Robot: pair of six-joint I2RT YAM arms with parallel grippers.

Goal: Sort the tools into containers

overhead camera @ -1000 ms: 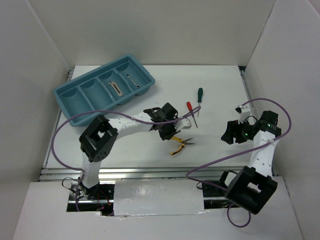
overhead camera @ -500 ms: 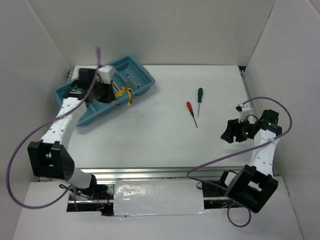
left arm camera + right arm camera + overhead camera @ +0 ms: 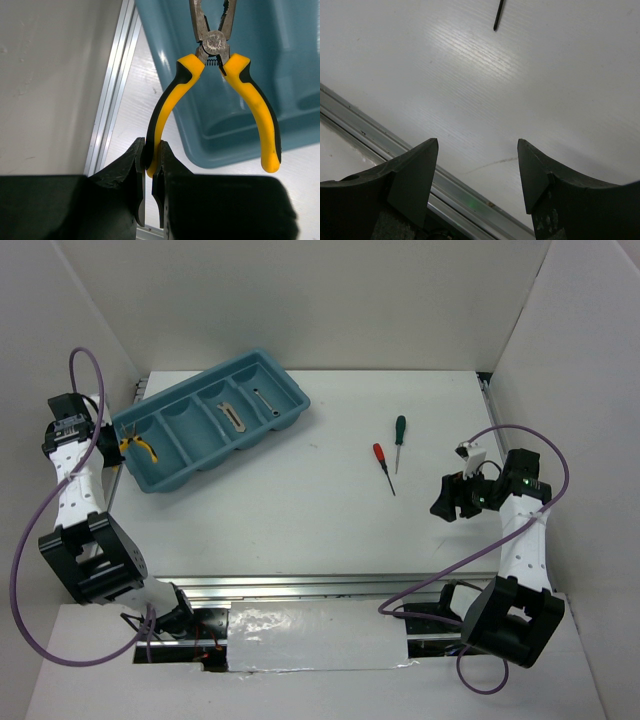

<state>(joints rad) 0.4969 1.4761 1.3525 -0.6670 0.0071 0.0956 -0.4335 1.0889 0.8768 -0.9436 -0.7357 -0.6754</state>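
Yellow-handled pliers [image 3: 255, 110]: one handle clamped in left tool [image 3: 151, 152], head held over tray's [image 3: 295, 60] leftmost compartment, nose tips cut off by frame. Right tool [image 3: 477, 160]: spread, empty, above worktop [image 3: 470, 75].

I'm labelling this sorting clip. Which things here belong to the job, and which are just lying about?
Job: blue tray, yellow pliers gripped in the left hand, adjustable wrench, small wrench, green screwdriver, red screwdriver, open right hand.
Just lying about (rig fittings): purple cable, aluminium rail.
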